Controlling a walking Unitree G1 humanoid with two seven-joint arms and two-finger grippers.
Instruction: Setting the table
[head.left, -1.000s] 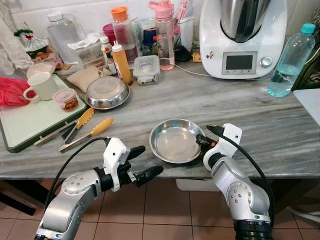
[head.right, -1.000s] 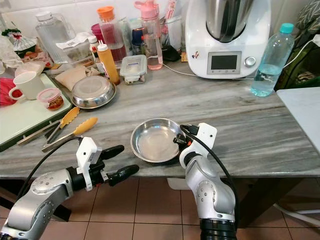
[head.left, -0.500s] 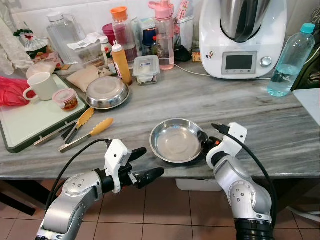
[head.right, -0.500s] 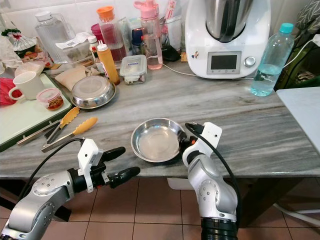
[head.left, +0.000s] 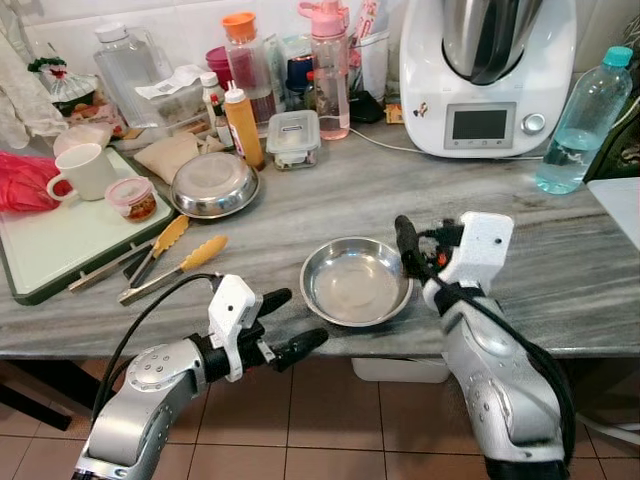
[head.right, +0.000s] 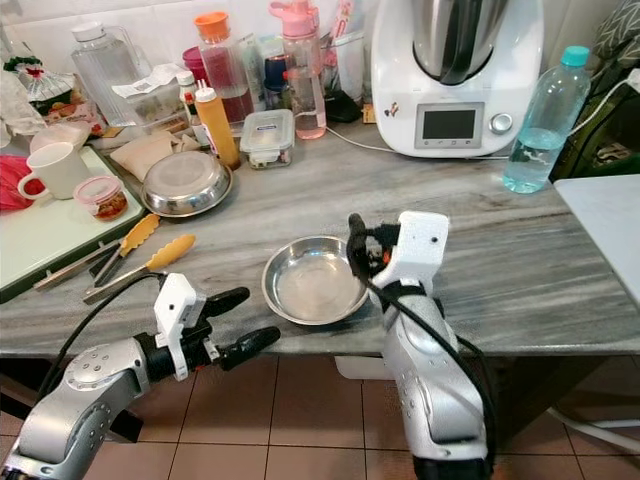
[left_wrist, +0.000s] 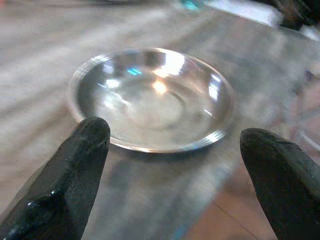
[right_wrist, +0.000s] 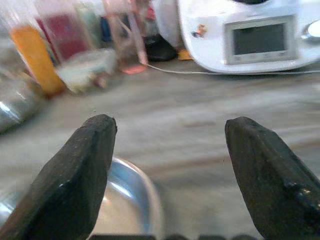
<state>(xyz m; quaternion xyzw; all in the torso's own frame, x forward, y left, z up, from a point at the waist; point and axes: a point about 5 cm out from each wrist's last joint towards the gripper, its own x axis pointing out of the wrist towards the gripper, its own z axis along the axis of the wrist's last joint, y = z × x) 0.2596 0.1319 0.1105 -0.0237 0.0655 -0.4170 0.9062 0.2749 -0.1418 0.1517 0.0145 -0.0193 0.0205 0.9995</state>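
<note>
Steel bowl (head.left: 356, 281) sits centre frame, on counter edge (head.left: 560, 335). Right gripper (head.left: 413, 243), fingers spread and empty, hangs just right of its rim; nearer. Left gripper (head.left: 285, 322), spread, lower left.

Bowl (head.left: 356, 282) btwn claws, counter (head.left: 540, 250) edge

On the surface (head.left: 560, 270) stood two steel bowls (head.left: 355, 281) (head.left: 213, 184), one mug (head.left: 84, 171), one pair of tongs (head.left: 172, 268), one water bottle (head.left: 579, 122), and one food processor (head.left: 487, 75).
</note>
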